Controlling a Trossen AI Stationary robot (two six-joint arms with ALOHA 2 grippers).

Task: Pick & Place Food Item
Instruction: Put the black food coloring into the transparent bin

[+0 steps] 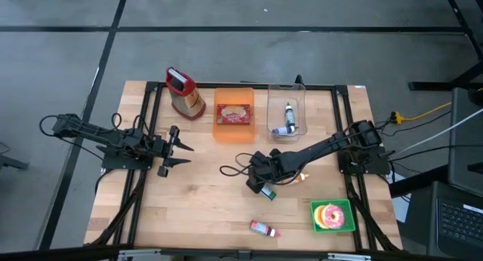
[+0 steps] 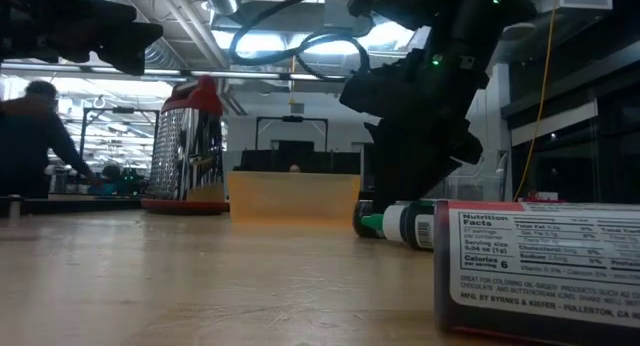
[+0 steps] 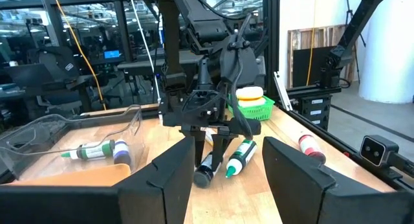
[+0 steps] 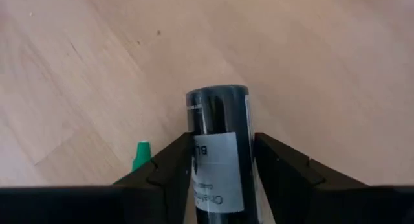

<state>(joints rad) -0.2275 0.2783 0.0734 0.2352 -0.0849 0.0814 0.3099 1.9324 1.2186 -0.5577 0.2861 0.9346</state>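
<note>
A black tube with a white label [image 4: 218, 153] lies on the wooden table near its middle, and my right gripper [image 1: 260, 182] is shut on it. A green-tipped tube [image 3: 238, 158] lies right beside it on the table. My left gripper [image 1: 181, 155] waits open over the table's left part, pointing level toward the right arm, with nothing between its fingers. My right gripper pinches the black tube's labelled body [image 4: 213, 160] between its two fingers, one on each long side. The fingers come steeply from above and lie across the tube. The tube's black base end [image 4: 217, 104] sticks out past the fingertips, low over the wood.
At the far edge stand a metal grater [image 1: 185, 93], an orange bin [image 1: 234, 114] with a packet in it and a clear bin [image 1: 287, 114] with tubes. A green basket with a doughnut [image 1: 332, 216] and a red tube [image 1: 265, 229] lie near the front right.
</note>
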